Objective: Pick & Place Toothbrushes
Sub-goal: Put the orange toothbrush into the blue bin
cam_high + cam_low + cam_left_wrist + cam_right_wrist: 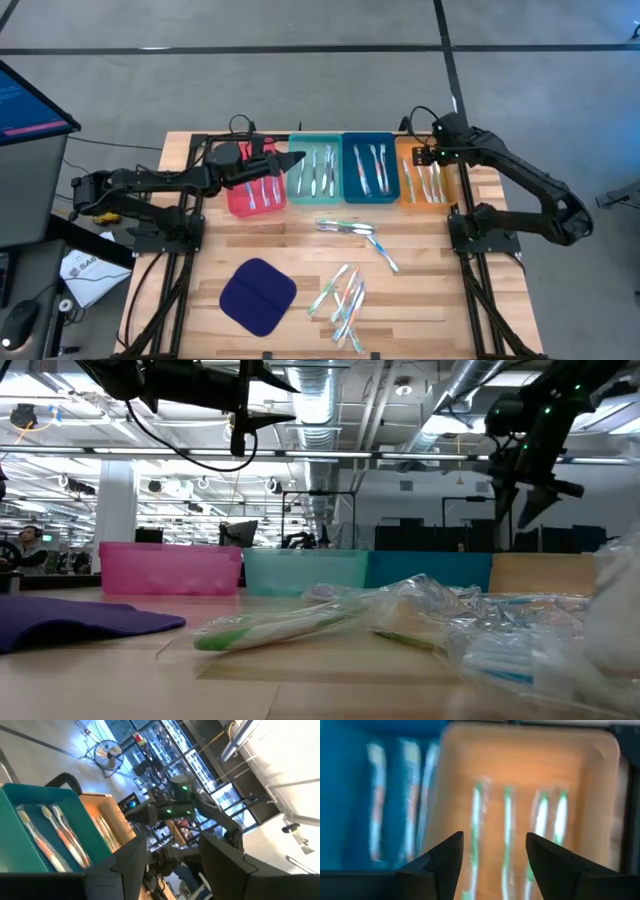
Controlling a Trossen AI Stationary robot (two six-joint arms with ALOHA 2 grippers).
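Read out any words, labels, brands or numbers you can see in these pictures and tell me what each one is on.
None can be read.
White paper sheet beside the table's left edge: dark print, too small to read.
Monitor at far left: lines on screen, too blurred.
Trays, toothbrushes and cloth pad: no lettering visible.

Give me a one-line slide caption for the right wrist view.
Right gripper open above the orange tray, where four green-accented toothbrushes lie side by side.
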